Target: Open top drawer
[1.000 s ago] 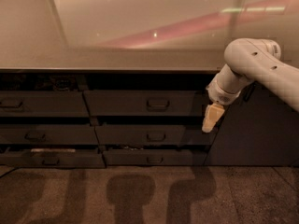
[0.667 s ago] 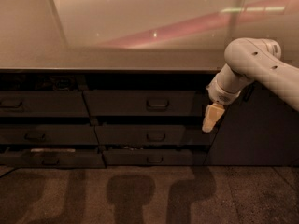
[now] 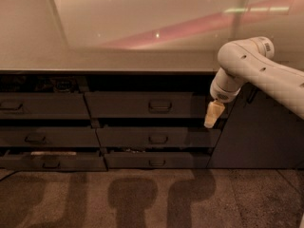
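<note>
Nearest lay the speckled floor (image 3: 247, 198), crossed by three rounded shadows (image 3: 130, 194). Beyond it rose the dark cabinet: the bottom drawer (image 3: 128, 160) and the middle drawer (image 3: 123, 137), both shallower, each with a black gap above its front.

The top drawer (image 3: 118, 104) sat just under the counter lip, the widest and tallest front, with its small loop handle (image 3: 160, 105) near the middle. How far it stood out I could not tell. It looked barely started at most, so the pull itself seemed yet to be done.

The gripper (image 3: 212, 114) hung tip-down from the white arm (image 3: 247, 63) at the right end of that front, level with the handle but well apart from it. This was probably an approach pose, set at drawer height so a sideways move would bring it to the loop. It carried nothing, and whether it was released or clenched could not be told.

Farthest back ran the pale countertop (image 3: 118, 61), bare of the arm, which reached in from the right.
</note>
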You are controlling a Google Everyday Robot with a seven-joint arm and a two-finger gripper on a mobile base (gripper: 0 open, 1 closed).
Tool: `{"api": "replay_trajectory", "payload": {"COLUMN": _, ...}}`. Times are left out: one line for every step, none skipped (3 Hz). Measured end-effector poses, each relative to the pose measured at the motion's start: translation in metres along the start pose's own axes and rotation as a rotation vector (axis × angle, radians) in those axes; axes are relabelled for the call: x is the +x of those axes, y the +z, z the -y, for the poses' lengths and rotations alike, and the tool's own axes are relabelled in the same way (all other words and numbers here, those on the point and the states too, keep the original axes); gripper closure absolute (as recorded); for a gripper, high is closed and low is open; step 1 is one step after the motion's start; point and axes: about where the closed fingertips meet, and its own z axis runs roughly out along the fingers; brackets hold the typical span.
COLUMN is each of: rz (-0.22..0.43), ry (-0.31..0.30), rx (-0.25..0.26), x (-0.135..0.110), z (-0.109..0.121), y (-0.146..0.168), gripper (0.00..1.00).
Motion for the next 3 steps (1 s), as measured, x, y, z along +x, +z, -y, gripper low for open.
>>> {"api": "replay_trajectory", "payload": {"rz": 0.0, "ry": 0.0, "rx": 0.0, "x": 0.0, "z": 0.0, "y": 0.0, "gripper": 0.0}}
{"api": "replay_trajectory", "payload": {"rz": 0.074, "ry": 0.001, "rx": -0.068, "x": 0.001, "z": 0.001, "y": 0.001, "gripper": 0.0}}
{"api": "replay_trajectory", "payload": {"rz": 0.204, "ry": -0.031, "rx": -0.249, "x": 0.011, "z": -0.01, "y": 0.014, "gripper": 0.0}}
